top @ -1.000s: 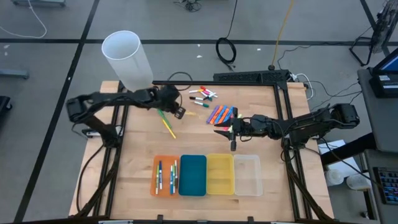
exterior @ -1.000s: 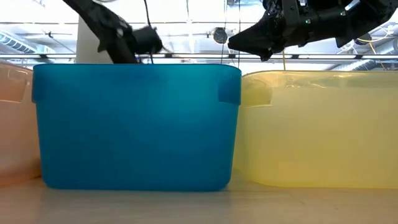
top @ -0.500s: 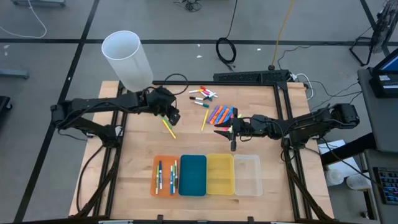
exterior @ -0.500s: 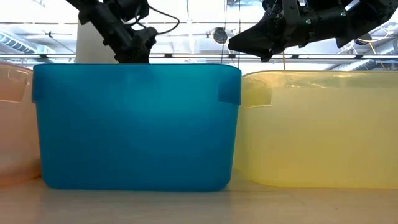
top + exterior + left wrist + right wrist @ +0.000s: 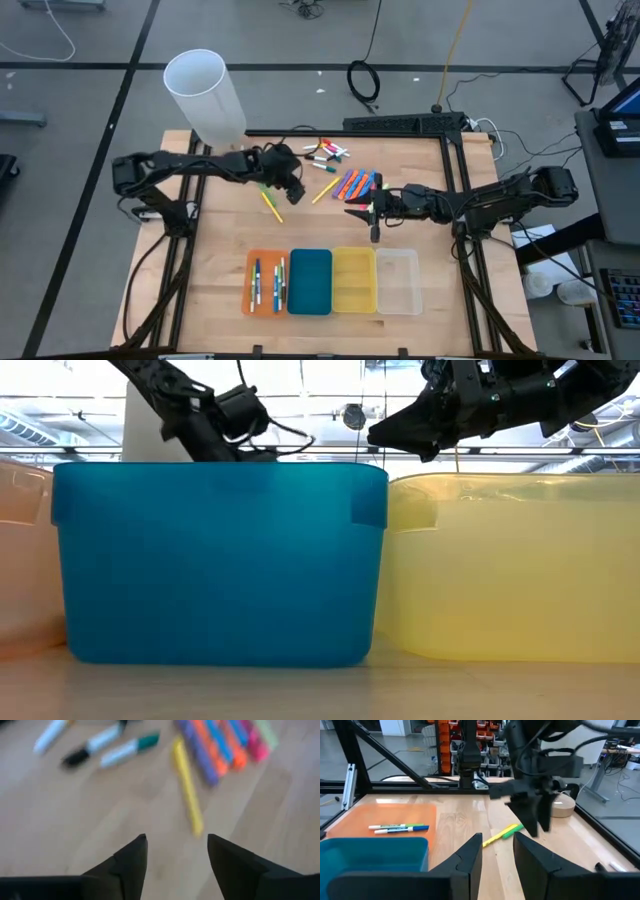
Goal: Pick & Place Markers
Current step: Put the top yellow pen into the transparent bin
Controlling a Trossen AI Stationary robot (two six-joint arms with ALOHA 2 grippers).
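Loose markers lie on the far half of the table: a coloured row (image 5: 356,183), white ones (image 5: 326,152), a yellow-and-green pair (image 5: 270,203) and a single yellow marker (image 5: 323,190) (image 5: 187,785). My left gripper (image 5: 293,188) (image 5: 175,850) hovers open between the pair and the yellow marker, with nothing between its fingers. My right gripper (image 5: 352,210) (image 5: 497,847) waits right of it, near the coloured row. Its fingers stand apart and hold nothing. Several markers (image 5: 266,283) lie in the orange tray (image 5: 252,262).
Four trays stand in a row near the front edge: the orange one, a blue tray (image 5: 310,282), a yellow tray (image 5: 354,280) and a clear tray (image 5: 398,282). A tall white tube (image 5: 205,95) stands at the far left corner. Bare wood lies between markers and trays.
A yellow marker has come to lie on the table between my left gripper and the coloured row, where none lay a second ago. My left gripper drew back toward the table's left edge, then came toward the right again.
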